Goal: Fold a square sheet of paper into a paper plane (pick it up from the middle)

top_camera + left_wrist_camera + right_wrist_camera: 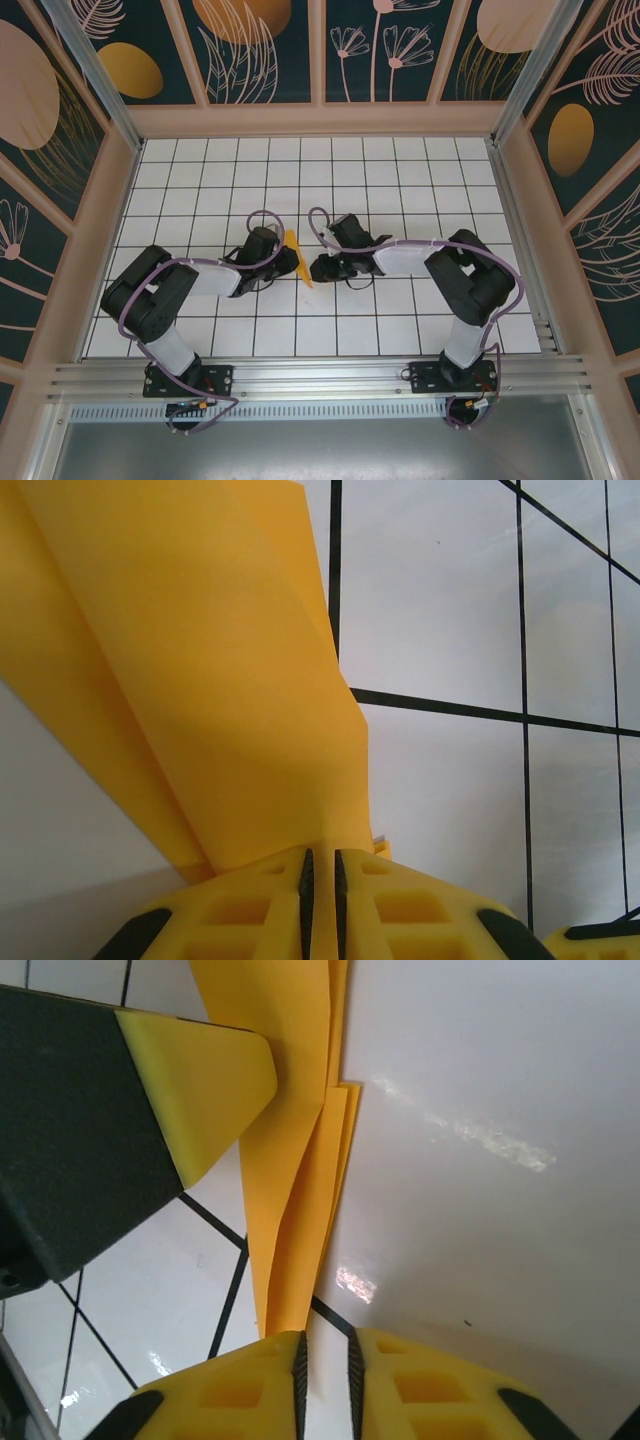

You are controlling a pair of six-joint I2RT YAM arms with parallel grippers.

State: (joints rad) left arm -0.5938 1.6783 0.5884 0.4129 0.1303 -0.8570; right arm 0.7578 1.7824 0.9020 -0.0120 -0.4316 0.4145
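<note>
The square sheet of paper now stands as a narrow, creased orange-yellow paper plane [295, 252], held on edge over the grid table between the two arms. My left gripper [283, 258] is shut on its layers; in the left wrist view the paper plane [220, 700] runs down into the thin slit of my left gripper [321, 855]. My right gripper [316, 268] sits just right of the paper. In the right wrist view my right gripper [325, 1340] is slightly open, white table showing in its gap. The paper plane [295, 1190] ends against its left pad. The left gripper's yellow finger [205, 1075] presses on the paper.
The white grid tabletop [400, 180] stretches behind and beside both arms. Printed wall panels [80, 200] close in the left, right and back. An aluminium rail [320, 375] runs along the near edge by the arm bases.
</note>
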